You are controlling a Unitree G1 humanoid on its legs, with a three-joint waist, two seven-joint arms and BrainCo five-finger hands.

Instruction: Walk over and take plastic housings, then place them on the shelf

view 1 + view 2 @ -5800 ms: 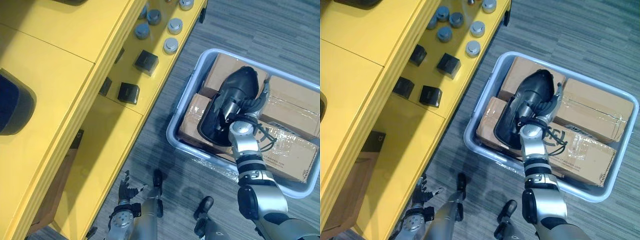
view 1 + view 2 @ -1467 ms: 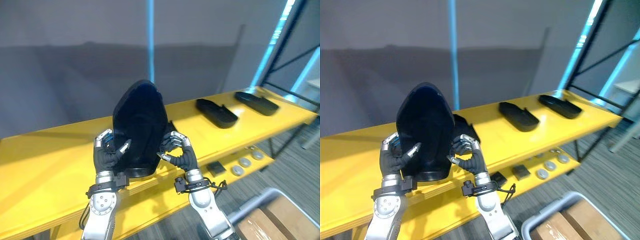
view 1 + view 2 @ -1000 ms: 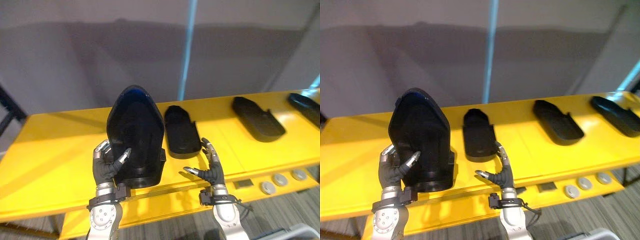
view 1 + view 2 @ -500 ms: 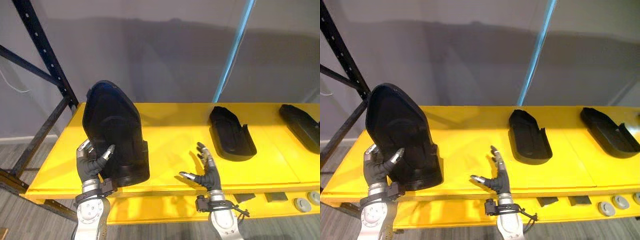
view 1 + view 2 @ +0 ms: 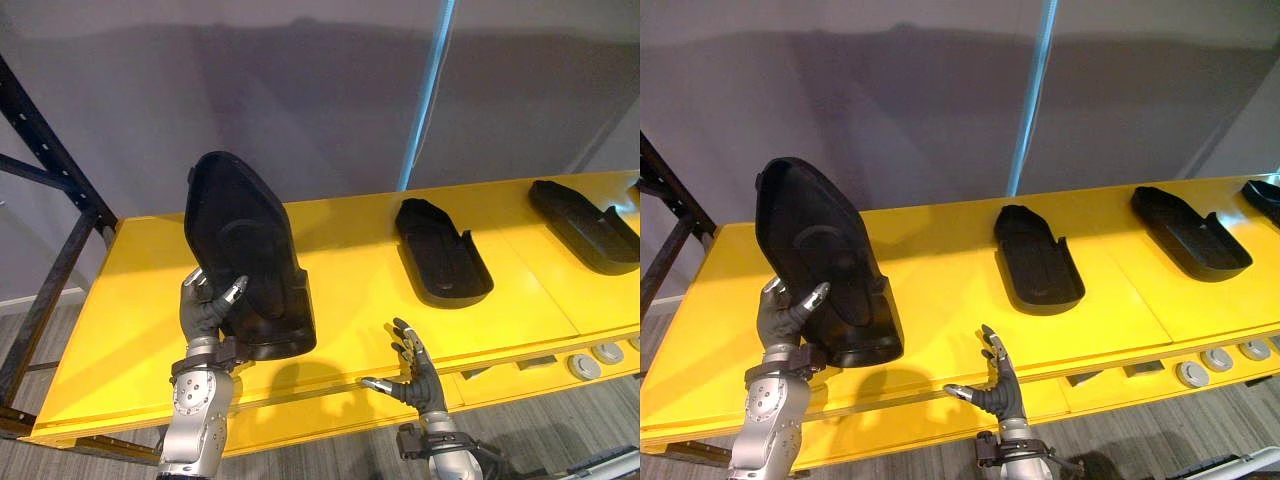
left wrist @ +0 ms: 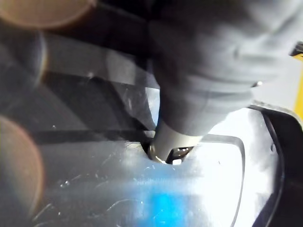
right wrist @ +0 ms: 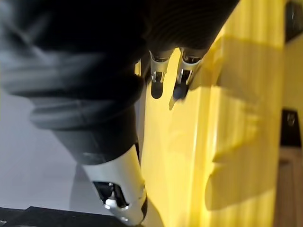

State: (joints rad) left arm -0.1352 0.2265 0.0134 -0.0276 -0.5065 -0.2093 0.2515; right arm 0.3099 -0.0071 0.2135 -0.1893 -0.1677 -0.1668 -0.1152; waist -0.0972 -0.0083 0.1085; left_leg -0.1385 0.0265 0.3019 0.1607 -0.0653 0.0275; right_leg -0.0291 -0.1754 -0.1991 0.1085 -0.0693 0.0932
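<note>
Our left hand (image 5: 205,312) is gripping the black housing (image 5: 245,260), with fingers curled round its lower edge and the thumb pressing on its hollow inner face. We are holding it up on end, leaning back, over the left part of the yellow shelf (image 5: 350,290). It is a glossy black shell, rounded and narrow at the top, wider at the bottom, with a raised rim all round. Its wide end is sitting low near the shelf's front edge. We are not making out whether it is resting on the yellow top or hanging just above it.

Our right hand (image 5: 415,378) is hanging open at the shelf's front edge, fingers straight and spread, holding nothing, well apart from the shell.

Farther right, a second housing (image 5: 443,260) is lying flat, hollow side up, and a third housing (image 5: 585,225) is lying near the right end. A fourth dark shape is getting cut off at the edge beyond it. Round metal discs (image 5: 585,365) are showing on a lower level. A dark rack post (image 5: 50,170) is standing at the left. The left wrist view is giving us a blur of grey and glare, so the grip is hard to read there.
</note>
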